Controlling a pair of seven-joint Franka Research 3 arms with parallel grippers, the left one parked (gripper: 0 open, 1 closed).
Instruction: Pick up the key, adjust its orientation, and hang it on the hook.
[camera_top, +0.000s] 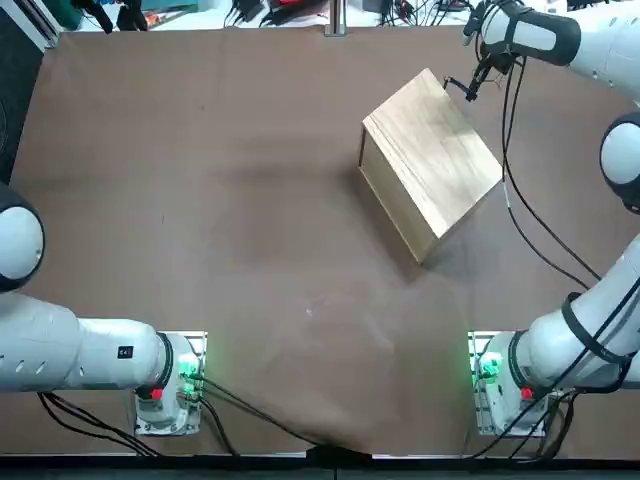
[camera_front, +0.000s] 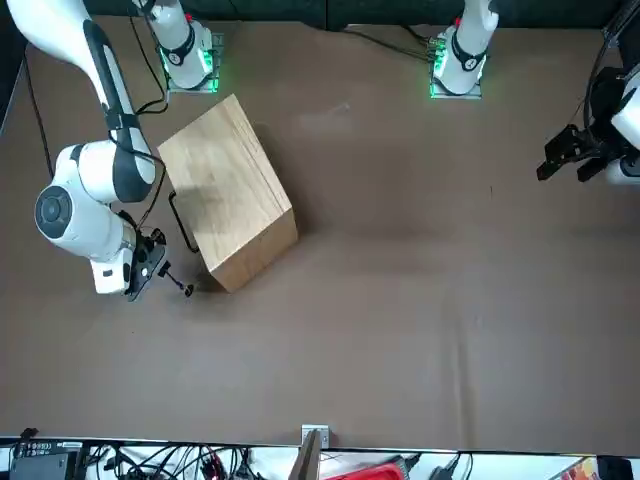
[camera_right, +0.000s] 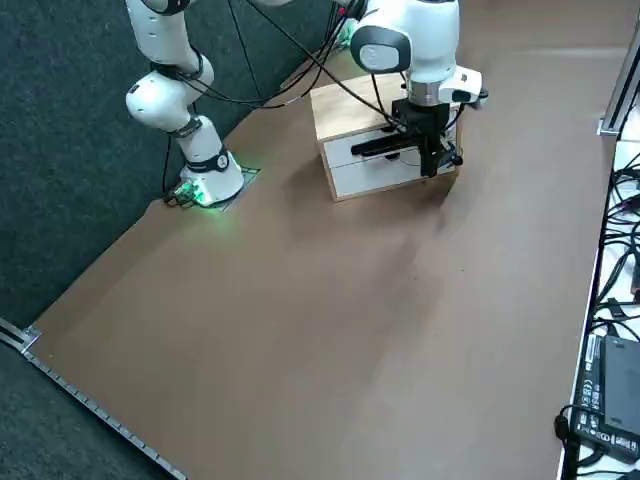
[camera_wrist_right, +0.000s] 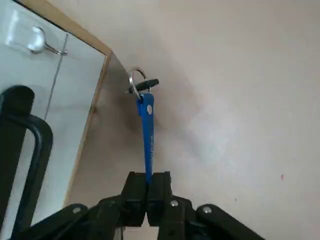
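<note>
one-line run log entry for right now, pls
right end effector: shut on blue tag | key: off hook | box: beside

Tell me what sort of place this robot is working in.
Probably a robotics lab or test bench: the right gripper pinches a blue key tag near a wooden box, a second arm shares the table, and loose cables crowd the edge.

Box top (camera_top: 435, 165) can be seen as pale, grained wood, hook (camera_wrist_right: 53, 49) as shiny metal, white front (camera_wrist_right: 75, 92) as smooth and kinda glossy.
</note>
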